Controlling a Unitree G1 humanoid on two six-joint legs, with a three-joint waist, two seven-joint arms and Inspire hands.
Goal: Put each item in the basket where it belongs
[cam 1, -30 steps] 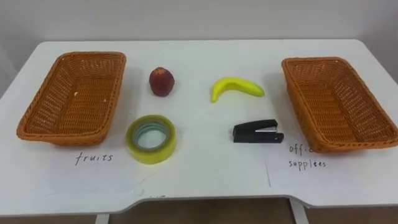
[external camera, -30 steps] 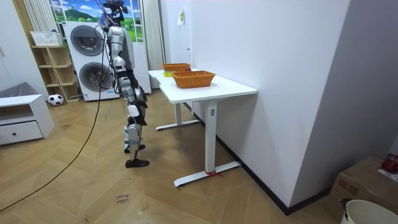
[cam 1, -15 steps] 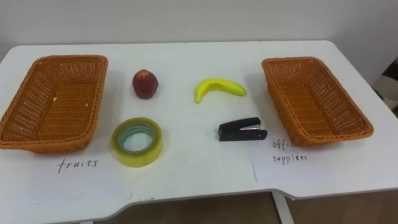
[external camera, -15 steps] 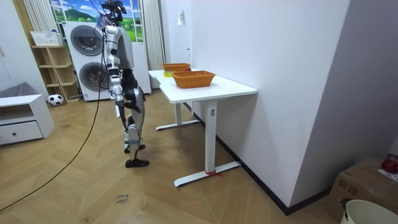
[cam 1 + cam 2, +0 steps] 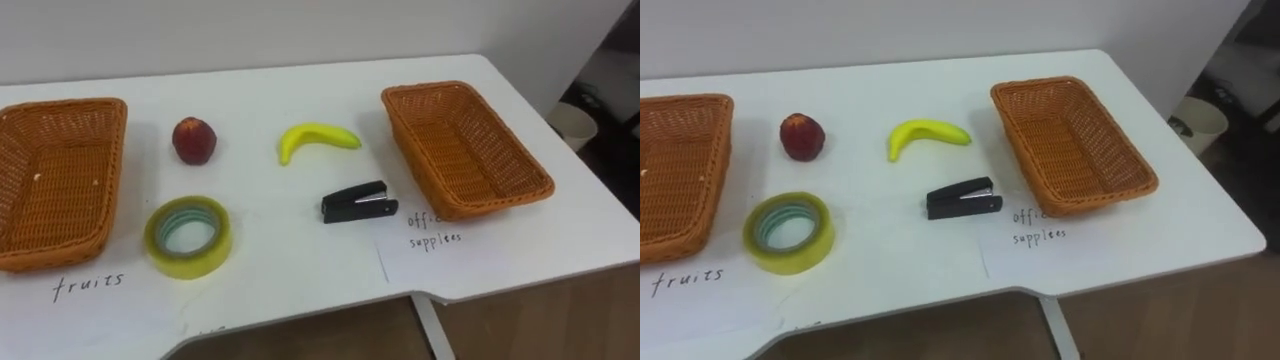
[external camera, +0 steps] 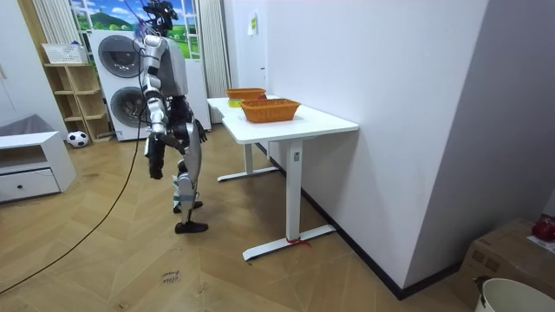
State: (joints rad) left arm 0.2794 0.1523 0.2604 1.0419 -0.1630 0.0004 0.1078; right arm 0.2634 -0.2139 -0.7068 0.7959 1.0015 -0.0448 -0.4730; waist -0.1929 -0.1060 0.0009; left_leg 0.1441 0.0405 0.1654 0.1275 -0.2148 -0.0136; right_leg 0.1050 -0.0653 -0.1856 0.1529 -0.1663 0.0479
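1. In the room view the robot stands a step off the white table's (image 5: pixel 300 275) long edge. Both arms hang low, well apart from everything on it. The right hand (image 6: pixel 154 168) is beside its thigh and the left hand (image 6: pixel 199 131) is on the table side. The fingers of the right are wide open; I cannot tell how those of the left are set.
2. Nearest on the tabletop are the office things. The yellow-green ring of sticky tape (image 5: pixel 187 236) lies flat, left of centre. The black stapler (image 5: pixel 355 202) lies right of centre, its long axis running left to right across the robot's front.
3. Beyond them are the fruit. The dark red round fruit (image 5: pixel 194 140) is behind the tape, and the yellow curved banana (image 5: pixel 318 138) is behind the stapler, also lying crosswise.
4. A woven orange-brown basket sits at each end. The left basket (image 5: pixel 112 165) and the right basket (image 5: pixel 408 148) are both empty, so no sorting is done.
5. The stapler lies just beside the right basket's near corner, so the right hand looks the nearer one. Gripping across the stapler's narrow width would suit it best.
6. The robot likely has to close in on the table before either hand can reach.
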